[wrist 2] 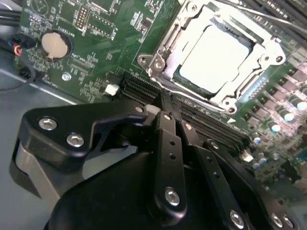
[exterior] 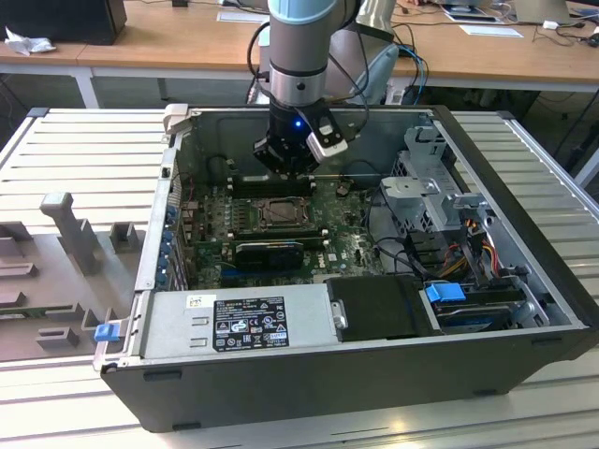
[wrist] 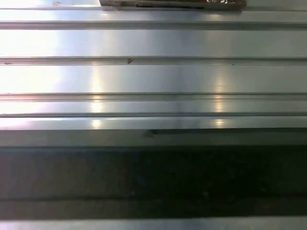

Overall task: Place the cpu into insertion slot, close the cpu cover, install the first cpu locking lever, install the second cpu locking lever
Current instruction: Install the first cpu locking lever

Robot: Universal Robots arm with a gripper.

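The cpu (wrist 2: 213, 50) lies pale and flat in the insertion slot (exterior: 281, 213) on the green board. The silver cpu cover (wrist 2: 165, 55) is down around it as a frame. A thin metal lever (wrist 2: 201, 101) runs along the socket's side nearest my fingers; whether it is latched I cannot tell. My gripper (wrist 2: 168, 114) is shut with nothing between its black fingers, its tips hovering over the long black slots beside the socket. In the exterior view the gripper (exterior: 284, 168) hangs inside the open case, just behind the socket.
A grey labelled power-supply box (exterior: 239, 323) fills the case's front. A metal drive cage (exterior: 426, 182) and cables (exterior: 459, 243) crowd the exterior view's right. A coin battery (wrist 2: 53, 43) sits on the board. A grey fixture (exterior: 65, 234) stands on the ribbed aluminium table (wrist: 153, 76).
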